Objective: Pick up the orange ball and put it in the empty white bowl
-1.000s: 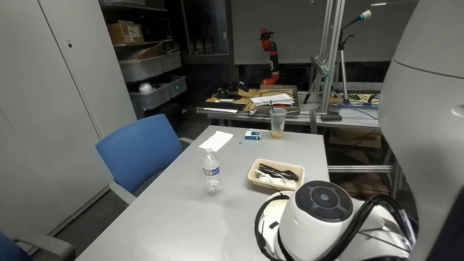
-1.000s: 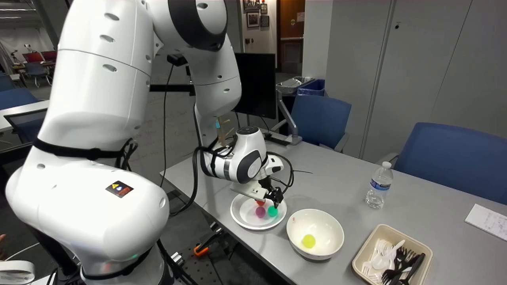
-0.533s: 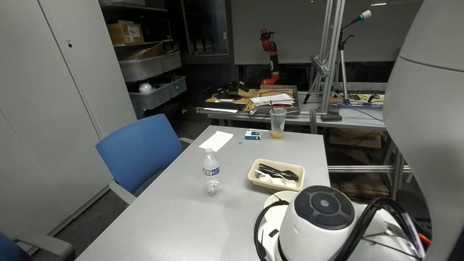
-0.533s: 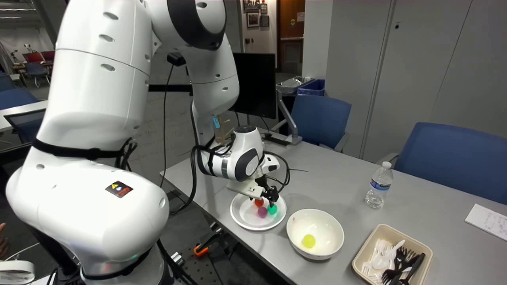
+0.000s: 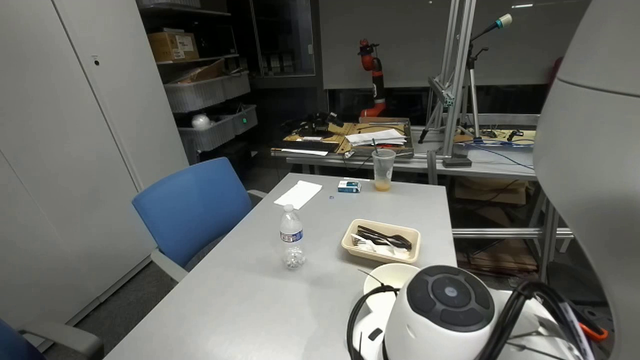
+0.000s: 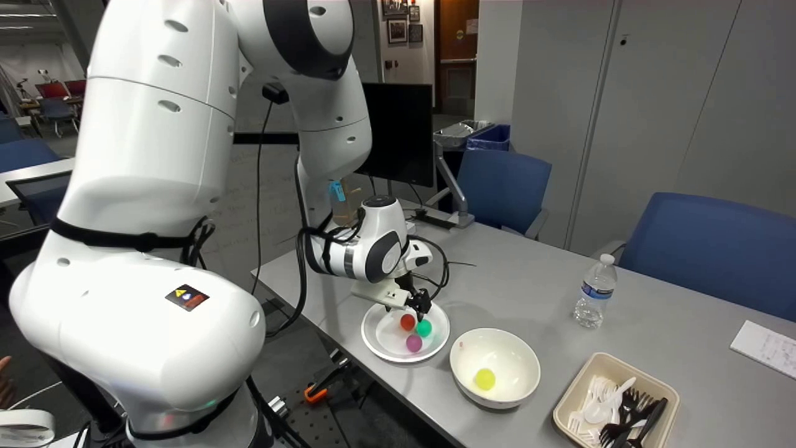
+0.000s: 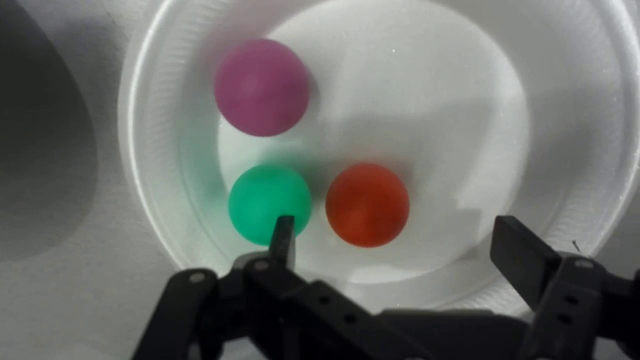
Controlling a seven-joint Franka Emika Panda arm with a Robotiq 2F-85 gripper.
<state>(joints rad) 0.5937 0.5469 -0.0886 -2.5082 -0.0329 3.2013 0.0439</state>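
One gray desk [image 6: 528, 286] in an exterior view is carrying a white plate [image 6: 383, 341] at left and, nearer and just right, a white bowl [image 6: 510, 354]. Over the plate, the end effector [image 7: 395, 222] is hovering, jaws wide apart. On the plate, the orange ball [image 6: 407, 322] is lying just left of a green ball [image 6: 424, 328], with a purple ball [image 6: 414, 343] nearer; a yellow ball [image 6: 485, 379] is resting inside the bowl.
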